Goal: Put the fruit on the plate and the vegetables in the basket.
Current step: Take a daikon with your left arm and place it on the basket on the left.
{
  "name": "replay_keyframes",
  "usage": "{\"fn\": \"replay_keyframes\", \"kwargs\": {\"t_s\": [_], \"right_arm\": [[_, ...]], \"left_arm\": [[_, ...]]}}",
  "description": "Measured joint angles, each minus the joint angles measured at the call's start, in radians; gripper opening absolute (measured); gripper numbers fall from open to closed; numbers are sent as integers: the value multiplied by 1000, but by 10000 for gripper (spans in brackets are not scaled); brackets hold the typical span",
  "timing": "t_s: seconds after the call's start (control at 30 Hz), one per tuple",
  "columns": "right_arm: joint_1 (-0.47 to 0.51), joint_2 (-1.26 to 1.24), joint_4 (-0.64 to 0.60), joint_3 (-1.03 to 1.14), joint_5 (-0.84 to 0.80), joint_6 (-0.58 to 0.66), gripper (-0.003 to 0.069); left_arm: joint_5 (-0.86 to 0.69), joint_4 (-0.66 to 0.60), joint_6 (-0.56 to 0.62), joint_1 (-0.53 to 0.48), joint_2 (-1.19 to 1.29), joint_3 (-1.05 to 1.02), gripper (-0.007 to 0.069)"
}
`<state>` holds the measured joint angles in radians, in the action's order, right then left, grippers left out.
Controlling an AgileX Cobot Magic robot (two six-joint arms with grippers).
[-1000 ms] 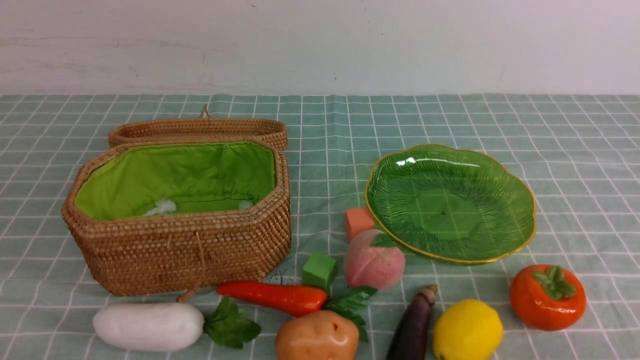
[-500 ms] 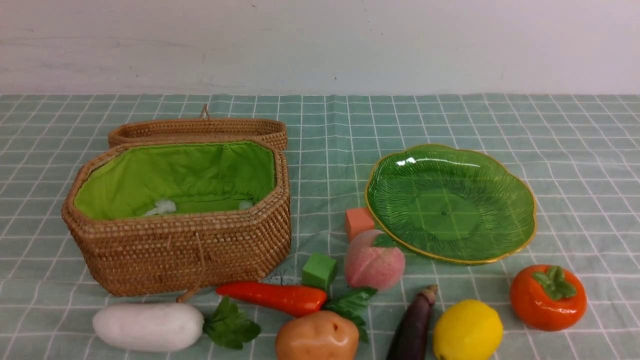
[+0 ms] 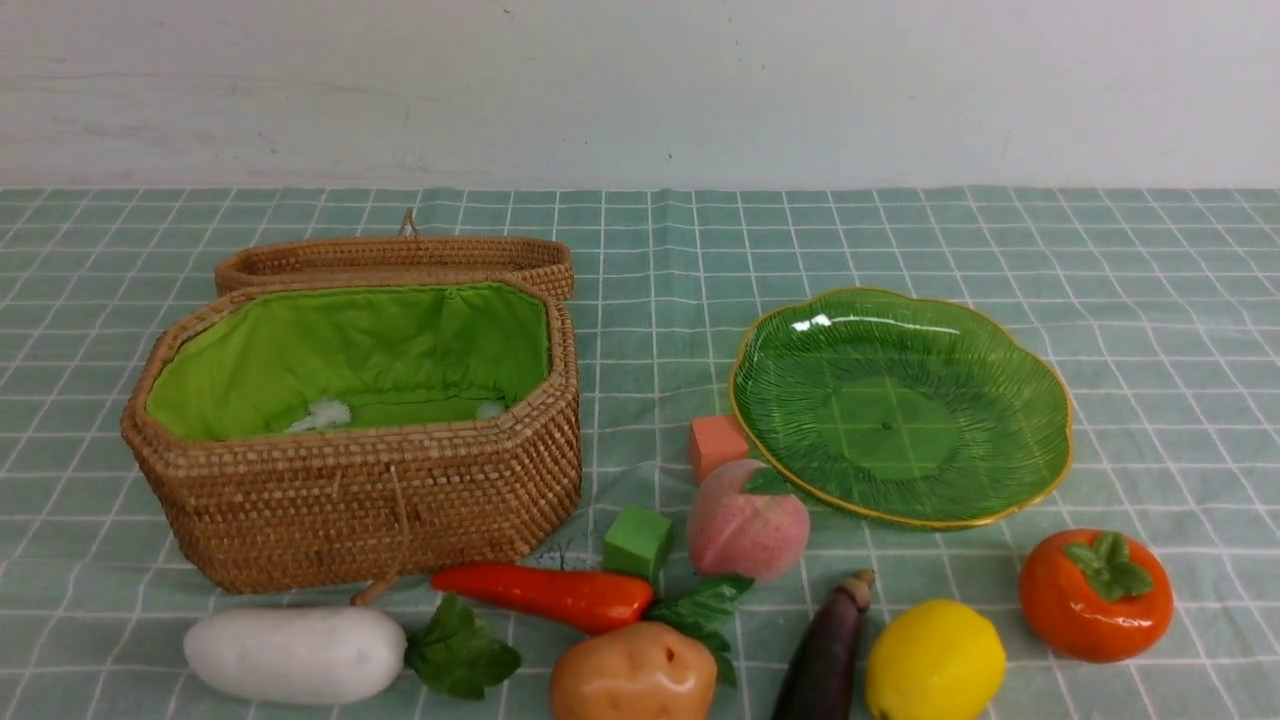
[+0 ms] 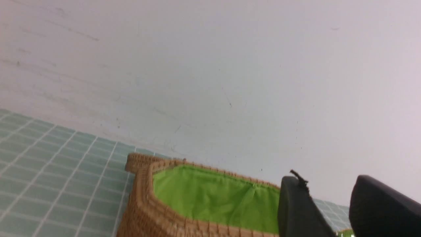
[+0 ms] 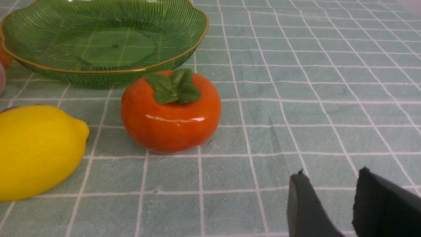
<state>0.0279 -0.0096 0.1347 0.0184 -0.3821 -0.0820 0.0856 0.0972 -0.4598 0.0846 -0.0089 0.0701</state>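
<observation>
My left fingers [image 4: 297, 210] and right fingers [image 5: 306, 210] stand apart, empty. I see the basket [image 3: 370, 500] at 9 o'clock and the plate [image 3: 900, 405] at 3. The peach [image 3: 747, 520], lemon [image 3: 935, 660], persimmon [image 3: 1095, 597], radish [image 3: 295, 653], carrot [image 3: 545, 592], potato [image 3: 632, 675] and eggplant [image 3: 825, 660] lie loose at 6.

The front view looks forward and slightly down from the near edge of the counter [image 3: 900, 230], wide enough to hold the wicker basket [image 3: 380, 500], the green glass plate [image 3: 900, 420] and the wall [image 3: 640, 90] behind. The left wrist view sits low, close behind the left fingers [image 4: 296, 210], tilted upward: basket rim just beyond them, then mostly wall. The right wrist view rides low over the counter behind the right fingers [image 5: 306, 210], facing the persimmon [image 5: 171, 115], lemon [image 5: 33, 148] and plate ahead of them; the front view shares all three
</observation>
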Motion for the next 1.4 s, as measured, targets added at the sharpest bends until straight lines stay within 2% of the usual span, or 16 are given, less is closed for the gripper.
{"fn": "replay_keyframes", "kwargs": {"t_s": [0.23, 0.37, 0.47, 0.53, 0.57, 0.6, 0.73, 1.0, 1.17, 1.33, 1.4], "right_arm": [[0, 0, 0, 0, 0, 0, 241], [0, 0, 0, 0, 0, 0, 241], [0, 0, 0, 0, 0, 0, 241], [0, 0, 0, 0, 0, 0, 241], [0, 0, 0, 0, 0, 0, 241], [0, 0, 0, 0, 0, 0, 241], [1, 0, 0, 0, 0, 0, 241], [1, 0, 0, 0, 0, 0, 241], [1, 0, 0, 0, 0, 0, 241], [1, 0, 0, 0, 0, 0, 241], [1, 0, 0, 0, 0, 0, 241]], "left_arm": [[-245, 130, 18, 0, 102, 357, 239], [-517, 146, 18, 4, 291, 553, 239], [-658, 167, 18, 57, 381, 589, 239], [-733, 195, 19, 164, 435, 587, 239], [-735, 195, 19, 164, 437, 587, 239], [-737, 220, 23, 216, 444, 587, 239], [-728, 263, 27, 293, 461, 586, 239], [-809, 194, 25, 319, 610, 558, 239], [-919, 163, 160, 326, 750, 569, 239], [-924, 162, 523, 419, 835, 575, 239], [-920, 168, 605, 430, 847, 576, 242]]}}
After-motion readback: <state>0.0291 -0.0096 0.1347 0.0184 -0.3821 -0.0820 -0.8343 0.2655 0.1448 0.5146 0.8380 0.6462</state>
